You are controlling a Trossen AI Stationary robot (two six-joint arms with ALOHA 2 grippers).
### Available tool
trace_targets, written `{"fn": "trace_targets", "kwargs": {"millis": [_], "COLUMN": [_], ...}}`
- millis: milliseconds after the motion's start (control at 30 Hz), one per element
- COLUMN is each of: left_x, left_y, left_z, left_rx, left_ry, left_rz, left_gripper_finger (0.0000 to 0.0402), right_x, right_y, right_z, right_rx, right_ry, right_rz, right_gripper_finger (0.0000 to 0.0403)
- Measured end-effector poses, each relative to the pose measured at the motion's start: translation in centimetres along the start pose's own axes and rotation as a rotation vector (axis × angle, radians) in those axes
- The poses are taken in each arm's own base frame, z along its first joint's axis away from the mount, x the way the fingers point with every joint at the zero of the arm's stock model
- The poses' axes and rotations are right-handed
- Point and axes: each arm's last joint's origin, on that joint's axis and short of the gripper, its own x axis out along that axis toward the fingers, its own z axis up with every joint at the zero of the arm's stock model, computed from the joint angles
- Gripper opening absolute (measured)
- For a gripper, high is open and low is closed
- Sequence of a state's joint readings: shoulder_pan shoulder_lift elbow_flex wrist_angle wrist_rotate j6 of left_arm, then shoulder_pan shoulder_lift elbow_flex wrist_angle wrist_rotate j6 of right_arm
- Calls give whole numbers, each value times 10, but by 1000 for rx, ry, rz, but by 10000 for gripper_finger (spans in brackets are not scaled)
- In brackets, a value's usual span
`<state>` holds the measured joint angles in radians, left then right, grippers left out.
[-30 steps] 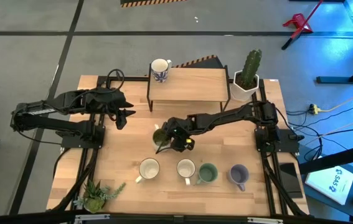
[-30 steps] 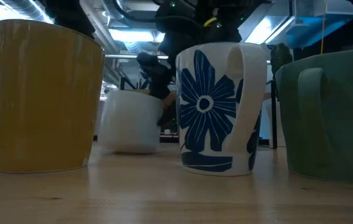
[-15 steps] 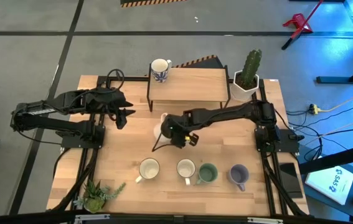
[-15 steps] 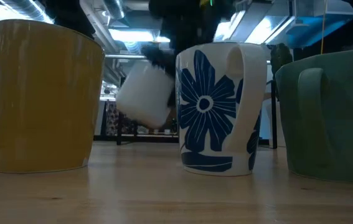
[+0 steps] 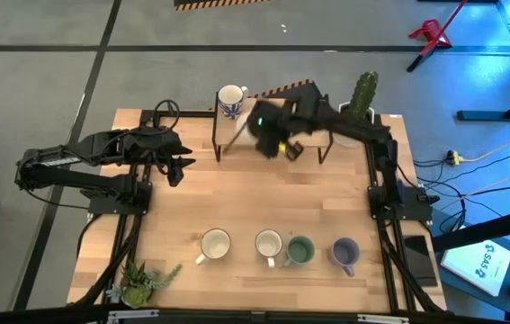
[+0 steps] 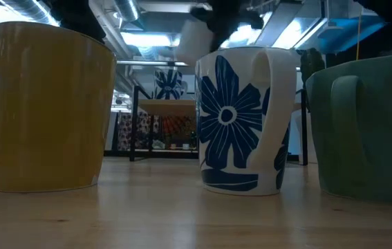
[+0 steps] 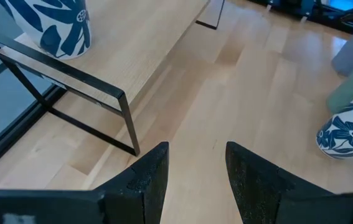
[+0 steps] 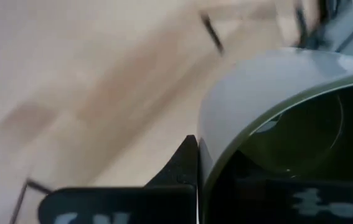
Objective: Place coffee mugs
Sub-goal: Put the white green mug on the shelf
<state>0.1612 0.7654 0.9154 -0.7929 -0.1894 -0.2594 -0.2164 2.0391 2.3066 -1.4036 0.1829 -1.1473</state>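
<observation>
My right gripper [image 5: 268, 135] is shut on an olive green mug [image 8: 269, 118], pale outside and olive inside, and holds it in the air over the wooden shelf [image 5: 304, 119]; in the low view the mug [image 6: 197, 31] is a blur high up. A white mug with a blue pattern [image 5: 231, 99] stands on the shelf's left end. Near the front edge stand a pale yellow mug [image 5: 215, 243], a second blue-patterned mug [image 5: 269, 243], a teal green mug [image 5: 300, 250] and a lavender mug [image 5: 344, 254]. My left gripper [image 5: 179, 167] waits open at the table's left. My right gripper holds the olive green mug by its rim wall [image 8: 216, 134]. One finger [image 8: 183, 163] lies against the outside of the wall and the other seems to reach inside the cup. The mug is lifted clear above the shelf.
A cactus in a white pot [image 5: 359, 106] stands at the shelf's right end, close to my right arm. A small green plant [image 5: 142, 281] lies at the near left corner. Bare wood [image 5: 246, 193] stretches between the shelf and the row of mugs.
My right gripper has shut on the olive green mug at the table's middle. It has lifted the mug clear, tipping it on the way, and has swung up and toward the far edge until it is over the shelf.
</observation>
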Motion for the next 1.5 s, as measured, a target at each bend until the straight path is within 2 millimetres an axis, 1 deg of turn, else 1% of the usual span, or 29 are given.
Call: {"fn": "trace_targets", "kwargs": {"millis": [67, 167, 233, 333, 400, 433, 533, 633, 733, 933, 1067, 1167, 1500], "left_x": [0, 0, 0, 0, 0, 0, 0, 0, 0, 0, 0, 0, 0], "left_y": [0, 0, 0, 0, 0, 0, 1, 1, 1, 1, 1, 1, 1], "left_z": [0, 0, 0, 0, 0, 0, 0, 0, 0, 0, 0, 0, 0], "left_rx": [-1, -1, -1, -1, -2, -2, -4, -4, -4, -4, -18, -19, -22], "left_ry": [0, 0, -1, -1, -3, -4, -5, -5, -8, -9, -9, -9, -9], "left_rz": [0, 0, 1, 3, 11, 14, 18, 18, 29, 33, 33, 34, 33], "left_gripper_finger": [153, 153, 153, 153, 153, 153, 153, 153, 153, 153, 153, 153, 153], "right_x": [6, 20, 27, 28, 27, 30, 47, 63, 66, 69, 68, 68, 70], "right_y": [-5, -13, -16, -20, -20, -20, -19, -20, -20, -21, -20, -21, -27], "right_z": [-22, -52, -65, -78, -78, -79, -79, -79, -80, -87, -87, -87, -86], "right_rx": [36, 88, 110, 112, 102, 92, 57, 41, 7, 10, 11, 10, 25], "right_ry": [53, 135, 156, 158, 137, 134, 124, 168, 204, 168, 168, 182, 186], "right_rz": [34, 59, 94, 94, 95, 107, 179, 209, 209, 230, 243, 227, 166], "right_gripper_finger": [2, 1, 1, 1, 1, 1, 1, 1, 1, 1, 3, 22, 102]}}
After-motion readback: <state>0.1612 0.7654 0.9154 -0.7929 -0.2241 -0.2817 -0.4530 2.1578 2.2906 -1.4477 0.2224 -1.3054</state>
